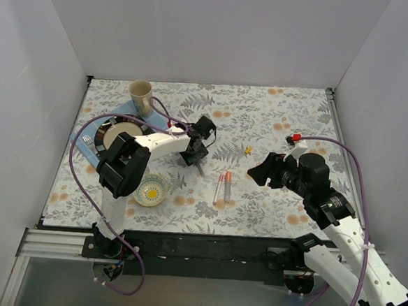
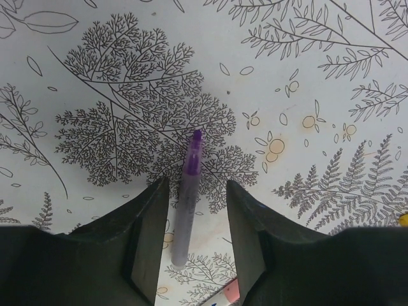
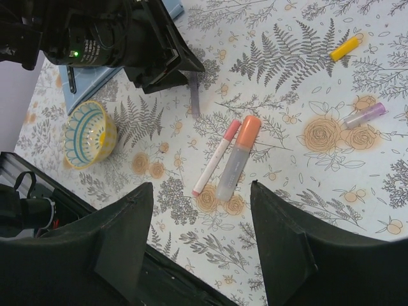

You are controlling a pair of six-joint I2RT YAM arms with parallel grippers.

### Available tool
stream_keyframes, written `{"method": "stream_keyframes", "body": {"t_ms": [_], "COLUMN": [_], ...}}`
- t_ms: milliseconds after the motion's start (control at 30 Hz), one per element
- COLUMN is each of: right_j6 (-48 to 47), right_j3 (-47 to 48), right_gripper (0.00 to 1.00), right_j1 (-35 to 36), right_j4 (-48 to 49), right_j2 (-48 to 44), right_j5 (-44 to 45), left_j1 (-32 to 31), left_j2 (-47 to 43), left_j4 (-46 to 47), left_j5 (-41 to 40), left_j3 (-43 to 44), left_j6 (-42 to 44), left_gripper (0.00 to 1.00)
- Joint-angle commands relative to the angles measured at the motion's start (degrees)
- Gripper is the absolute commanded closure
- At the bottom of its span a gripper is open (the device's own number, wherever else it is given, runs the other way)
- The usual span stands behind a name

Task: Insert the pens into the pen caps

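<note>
Centre-left on the worktop (image 1: 276, 116), the left claw (image 2: 197, 185) hangs released, jaws straddling the purple pen (image 2: 187, 204) without touching it. Light, stiff, slick plastic, I'd judge, so pinch it mid-barrel. Just right, the pink pen (image 3: 213, 156) and orange pen (image 3: 237, 159) lie side by side. Farther right, the yellow cap (image 3: 345, 48) and purple cap (image 3: 364, 115) lie apart, and the right claw (image 3: 201, 188) hovers spread wide, gripping nothing. No readable writing anywhere.

Plain white walls (image 1: 212, 34), floral tablecloth (image 1: 276, 123)
</note>
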Motion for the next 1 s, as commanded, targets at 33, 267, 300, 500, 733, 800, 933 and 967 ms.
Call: {"method": "stream_keyframes", "body": {"t_ms": [33, 267, 300, 500, 733, 800, 933, 967], "right_j6": [0.45, 0.62, 0.88, 1.59, 5.37, 6.07, 7.21, 7.47], "right_j3": [-0.37, -0.64, -0.64, -2.21, -3.37, -0.92, 2.70, 3.22], "right_gripper": [0.31, 0.31, 0.31, 0.31, 0.30, 0.29, 0.28, 0.28], "right_j1": [0.00, 0.00, 0.09, 0.00, 0.00, 0.00, -0.09, -0.09], "right_j4": [2.40, 2.67, 2.84, 4.86, 13.73, 15.31, 19.18, 19.89], "right_j2": [-1.14, -1.14, -1.14, -0.79, 3.33, 6.67, 11.85, 13.43], "right_j5": [-0.54, -0.89, -1.06, -1.50, -1.33, -0.89, -3.52, -4.31], "left_j1": [-0.22, -2.23, -2.67, -5.75, -8.04, -8.04, -8.04, -8.04], "left_j2": [0.30, -0.13, -0.31, -2.68, -12.16, -17.32, -26.64, -28.85], "left_j4": [-3.06, -1.92, -1.83, 0.01, 4.32, 8.96, 23.26, 26.01], "left_j5": [-0.33, -0.85, -1.46, -2.09, -7.88, -6.75, 2.37, 7.44], "left_j3": [1.89, -1.62, -2.50, -6.10, -11.19, -13.22, -19.89, -23.04], "left_j6": [-0.29, 1.03, 1.21, 5.15, 14.20, 17.88, 31.05, 32.92], "left_gripper": [0.60, 0.74, 0.80, 0.98, 1.00, 1.00, 1.00, 1.00]}}
